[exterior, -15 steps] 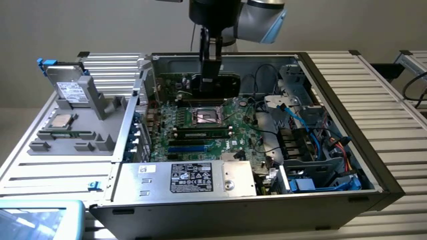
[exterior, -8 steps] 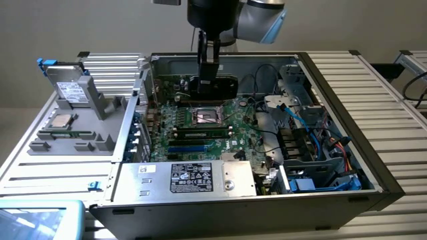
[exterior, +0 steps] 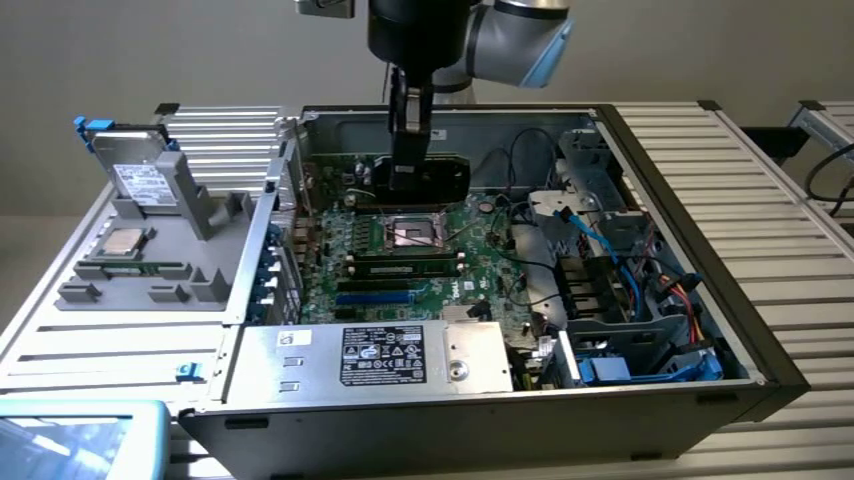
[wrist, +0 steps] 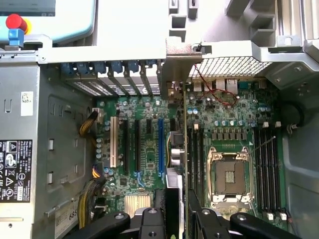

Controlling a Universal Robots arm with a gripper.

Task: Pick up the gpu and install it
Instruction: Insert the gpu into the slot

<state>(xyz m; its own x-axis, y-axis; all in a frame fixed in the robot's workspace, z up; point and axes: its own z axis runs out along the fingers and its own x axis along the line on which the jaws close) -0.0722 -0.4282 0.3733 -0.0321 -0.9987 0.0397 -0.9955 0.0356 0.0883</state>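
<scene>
Clamped gpu in tool (over motherboard)

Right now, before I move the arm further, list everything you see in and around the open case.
dark metal computer case: 1, dark grey, open
green motherboard: 1, green, floor of the case
flat green gpu card with black cooler: 1, green and black, gripped above the motherboard
silver power supply box: 1, silver with black label, inside the case
grey plastic fixture: 1, grey, exterior view's left of the case
grey metal drive box: 1, grey with white label, upright in the fixture
square silver processor chip: 1, silver, on the fixture
narrow green memory stick: 1, green, on the fixture
black gripper: 1, black, shut on the gpu
</scene>
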